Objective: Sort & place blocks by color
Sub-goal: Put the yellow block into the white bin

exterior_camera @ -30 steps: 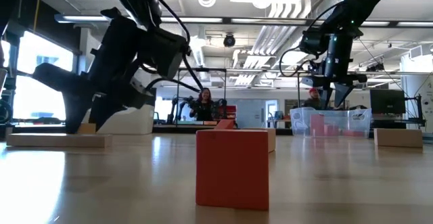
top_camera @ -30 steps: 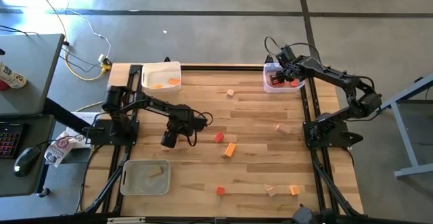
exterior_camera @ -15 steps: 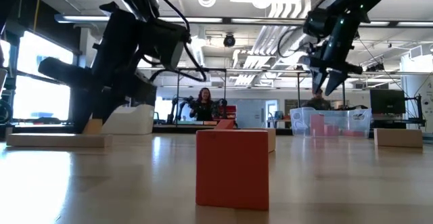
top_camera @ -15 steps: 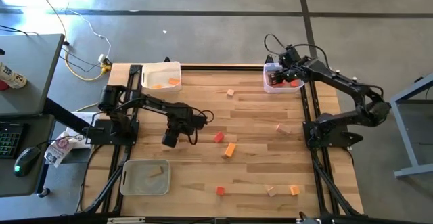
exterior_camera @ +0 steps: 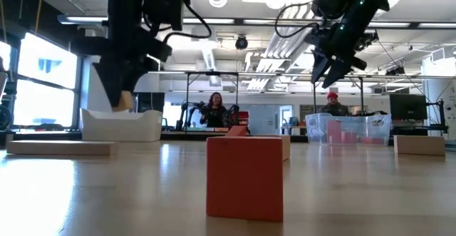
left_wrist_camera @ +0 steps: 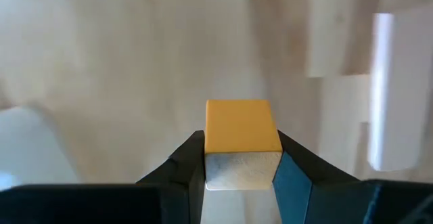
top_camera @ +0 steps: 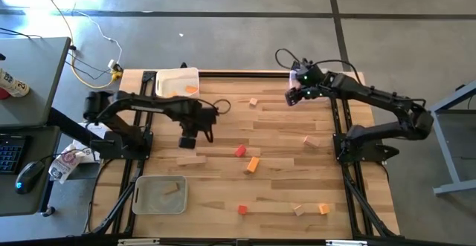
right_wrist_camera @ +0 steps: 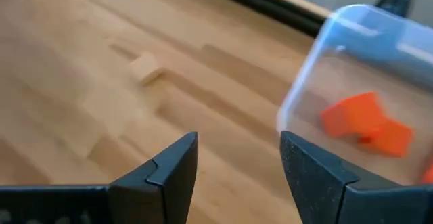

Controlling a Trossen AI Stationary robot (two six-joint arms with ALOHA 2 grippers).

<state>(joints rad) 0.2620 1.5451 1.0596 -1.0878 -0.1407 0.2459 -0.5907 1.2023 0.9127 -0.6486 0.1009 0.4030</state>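
Now L end effector clamping orange block.

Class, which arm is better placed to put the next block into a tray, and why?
Left. The left gripper already grips an orange block, raised near the tray holding orange blocks. The right gripper is open and empty beside the red-block tray.

Two dark, slender arms are showing matte black links and bulkier joint housings, with thin black cables looping loosely off each wrist. The right gripper is showing flat, wedge-shaped black fingers; the left gripper is showing similar black fingers with bluish-tinted inner faces.
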